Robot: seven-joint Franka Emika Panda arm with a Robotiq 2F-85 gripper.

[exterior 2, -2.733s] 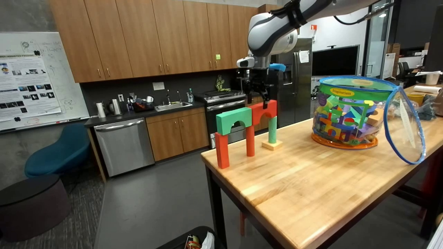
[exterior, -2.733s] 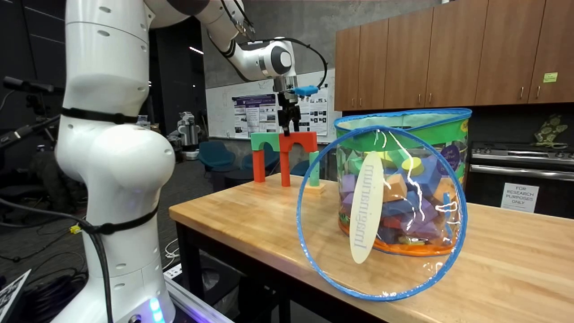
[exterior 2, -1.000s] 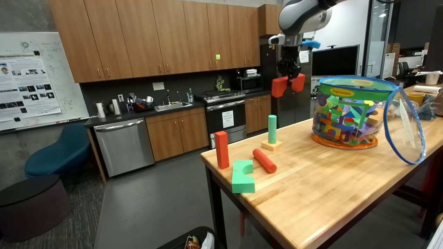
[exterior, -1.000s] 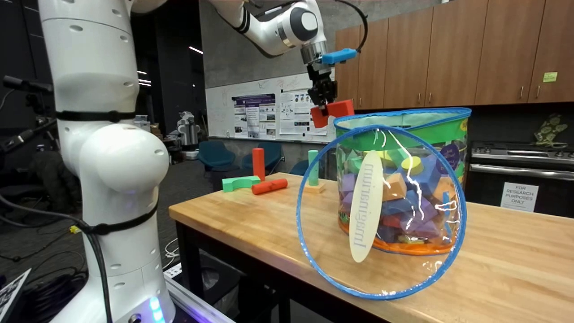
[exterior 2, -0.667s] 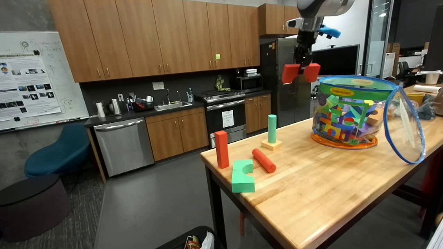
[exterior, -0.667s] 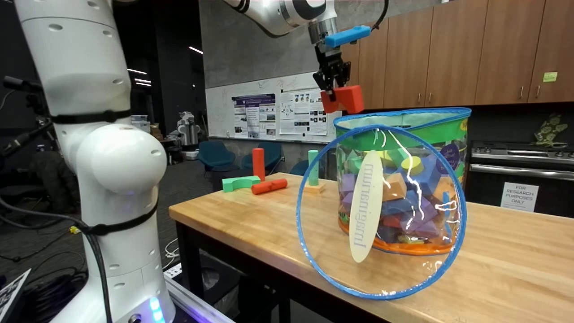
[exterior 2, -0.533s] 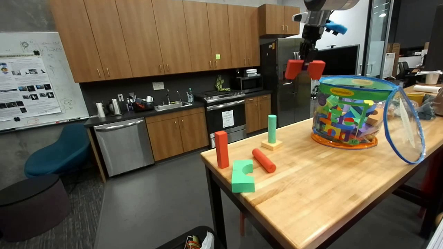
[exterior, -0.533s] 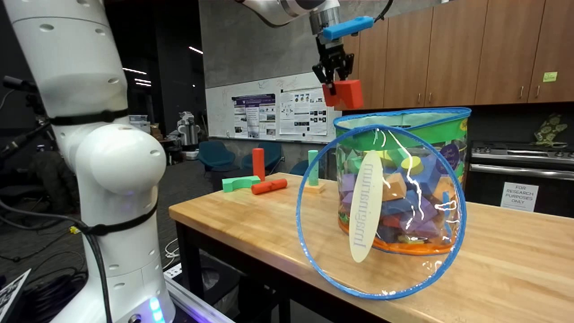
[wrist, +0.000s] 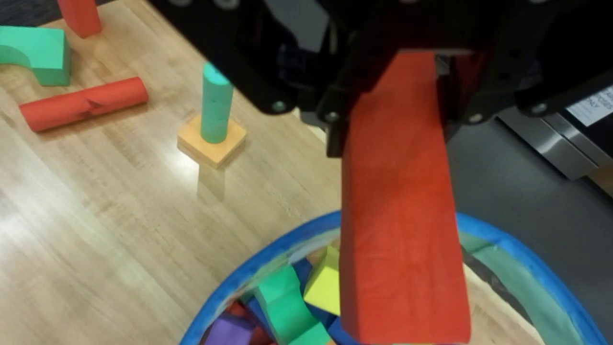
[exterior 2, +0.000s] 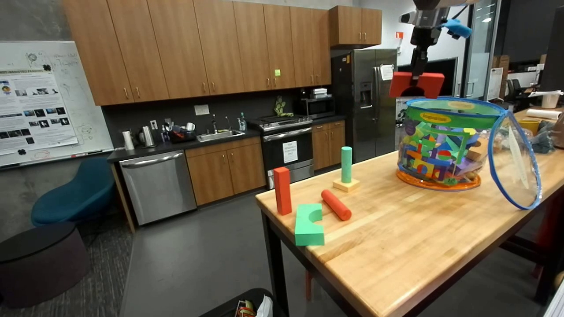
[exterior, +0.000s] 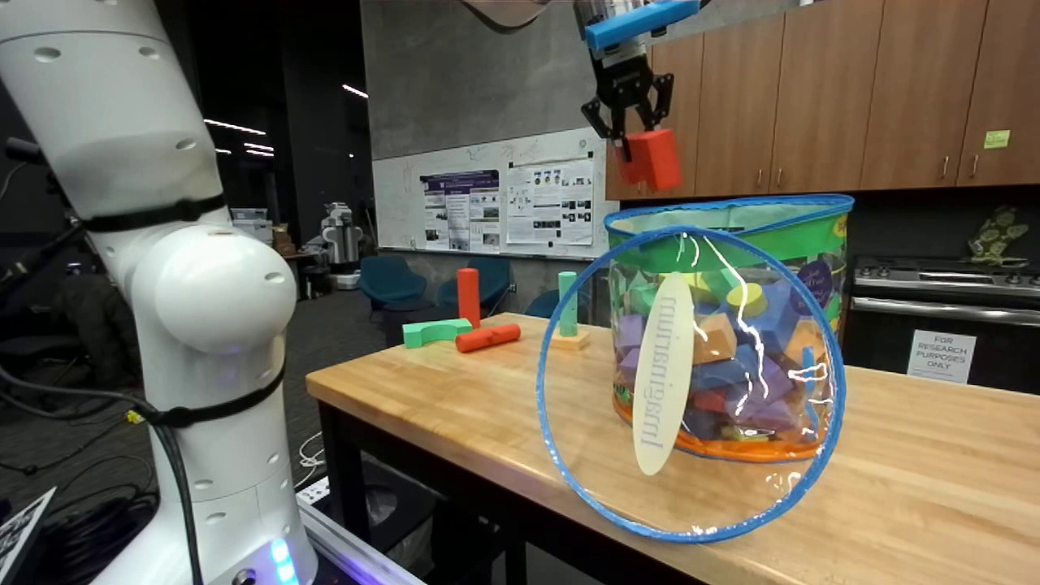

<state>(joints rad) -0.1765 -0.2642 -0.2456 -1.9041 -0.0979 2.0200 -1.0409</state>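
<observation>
Pale wood worktop [exterior 2: 396, 246], brown wood cabinets [exterior 2: 216, 48] behind. Gripper [wrist: 393, 129] clamped on matte red arch-shaped block [exterior 2: 431, 83], held in air higher than the nearby blue-rimmed clear-plastic tub [exterior 2: 471, 121] by the worktop's cabinet-side edge. Toward worktop's end: green cylinder [exterior 2: 346, 164] upright on tan square block [exterior 2: 346, 185]; red cylinder [exterior 2: 336, 205] lying; green arch-shaped block [exterior 2: 309, 233] at end edge; red rectangular post [exterior 2: 283, 191] upright near corner.
</observation>
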